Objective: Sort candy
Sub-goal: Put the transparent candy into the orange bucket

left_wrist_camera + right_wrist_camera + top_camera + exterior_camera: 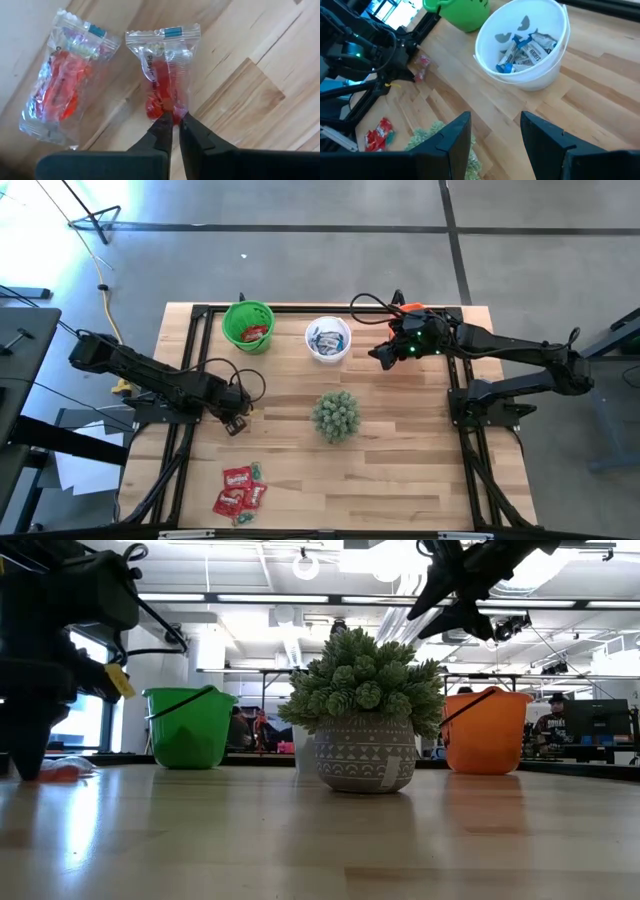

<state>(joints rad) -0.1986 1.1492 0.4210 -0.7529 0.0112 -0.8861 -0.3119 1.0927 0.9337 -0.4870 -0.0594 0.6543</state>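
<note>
Two candies in clear wrappers with red sweets inside lie flat on the wood at the table's left. My left gripper [175, 119] points down, shut on one candy [162, 65]; the other candy [62, 85] lies beside it, untouched. In the high view my left gripper [237, 423] is left of the plant. More red candy [240, 490] lies near the front edge. My right gripper [495, 135] hangs open and empty above the table beside the white cup [525, 45], which holds blue-and-white candy. My left gripper pinches the end of the candy's wrapper [167, 106] between its two fingertips, right where the red sweet ends. The fingers come from above, pointing down. The candy lies flat on the table, stretching away from the fingers.
A green cup [248, 325] with red candy in it stands at the far left, the white cup [328, 338] beside it. An orange cup [485, 730] stands at the far right under my right arm. The spiky green plant [336, 415] sits mid-table.
</note>
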